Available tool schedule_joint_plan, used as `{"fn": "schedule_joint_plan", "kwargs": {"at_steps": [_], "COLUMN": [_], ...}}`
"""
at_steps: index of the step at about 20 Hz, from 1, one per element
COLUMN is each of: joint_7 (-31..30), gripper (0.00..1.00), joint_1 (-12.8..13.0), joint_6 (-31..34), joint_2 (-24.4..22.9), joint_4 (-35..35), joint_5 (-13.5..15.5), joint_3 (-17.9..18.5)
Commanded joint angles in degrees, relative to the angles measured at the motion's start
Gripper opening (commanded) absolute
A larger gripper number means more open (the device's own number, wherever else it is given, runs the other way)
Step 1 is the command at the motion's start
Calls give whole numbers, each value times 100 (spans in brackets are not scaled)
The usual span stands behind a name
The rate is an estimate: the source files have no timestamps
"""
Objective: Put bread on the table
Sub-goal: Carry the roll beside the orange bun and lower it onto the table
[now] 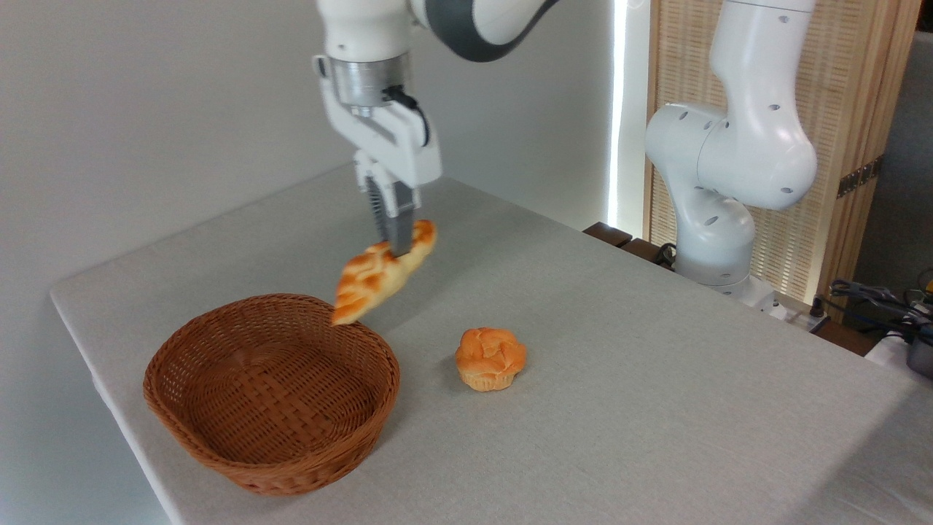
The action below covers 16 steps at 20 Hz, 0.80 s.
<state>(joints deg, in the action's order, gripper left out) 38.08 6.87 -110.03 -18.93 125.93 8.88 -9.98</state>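
A brown wicker basket [271,397] is sitting below and to the left of the gripper [397,244], nothing lying inside it. A round muffin-shaped bun [490,358] is resting below and right, apart from the basket.

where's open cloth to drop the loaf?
The tool holds the loaf in the air past the basket rim. Bare table: the wide stretch right of the bun, the front strip, and behind the bun toward the far edge. Tightest is the gap between basket and bun.
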Motion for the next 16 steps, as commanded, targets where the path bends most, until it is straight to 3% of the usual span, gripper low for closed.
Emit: {"fn": "schedule_joint_plan", "kwargs": {"at_steps": [1, 3, 5, 6, 7, 8, 9, 16], "joint_7": [401, 498, 586, 604, 604, 604, 604, 595], "gripper": [3, 6, 36, 45, 72, 91, 98, 100], "joint_1": [489, 613, 718, 745, 754, 754, 754, 754], "joint_6": [-89, -246, -466, -493, -537, -572, -598, -607], "joint_2": [-594, -550, -471, -366, -261, -190, -137, -40], "joint_4": [932, 1073, 1214, 1215, 1206, 1206, 1197, 934], "joint_5": [26, 17, 17, 17, 17, 17, 8, -149], "joint_3": [119, 119, 119, 119, 119, 119, 119, 111]}}
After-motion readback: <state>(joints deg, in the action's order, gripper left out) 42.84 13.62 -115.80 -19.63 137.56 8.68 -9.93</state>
